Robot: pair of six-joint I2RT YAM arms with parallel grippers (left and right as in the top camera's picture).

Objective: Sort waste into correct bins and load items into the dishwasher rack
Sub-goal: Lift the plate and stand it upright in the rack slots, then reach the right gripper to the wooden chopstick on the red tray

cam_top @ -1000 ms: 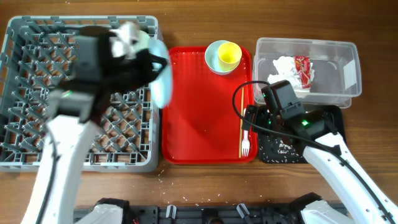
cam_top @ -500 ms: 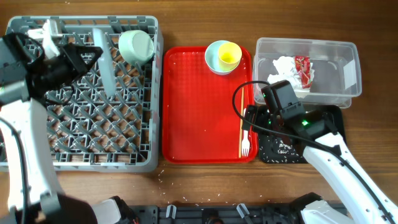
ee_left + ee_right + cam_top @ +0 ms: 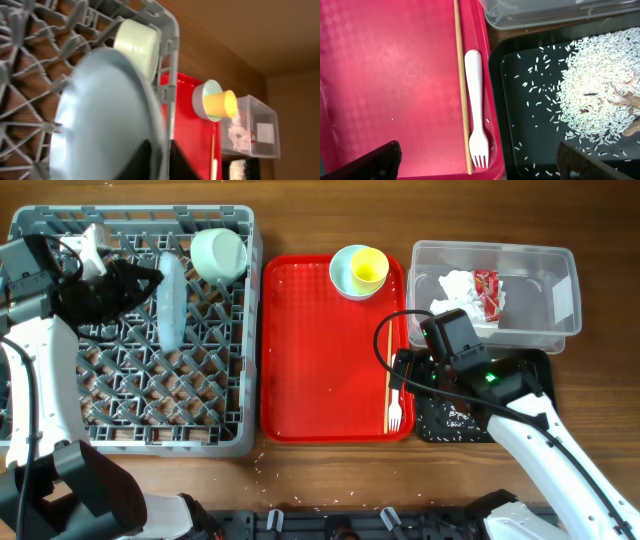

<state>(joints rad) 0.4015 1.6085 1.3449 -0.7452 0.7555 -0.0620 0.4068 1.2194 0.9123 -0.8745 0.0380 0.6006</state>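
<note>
my left pincer [image 3: 160,155] straddles the upright plate's [image 3: 100,115] rim in the rack [image 3: 130,440], pinching or not i can't tell; a bowl [image 3: 218,253] sits just beyond. my right pincer [image 3: 477,147] gapes empty over fork [image 3: 476,100] and chopsticks [image 3: 461,75] at the red tray's [image 3: 395,75] edge, rice [image 3: 595,90] in the black tray [image 3: 520,125] alongside.

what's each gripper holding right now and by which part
Left gripper straddles the rim of the plate standing in the rack; whether it grips cannot be told. Right gripper is open, holding nothing.
</note>
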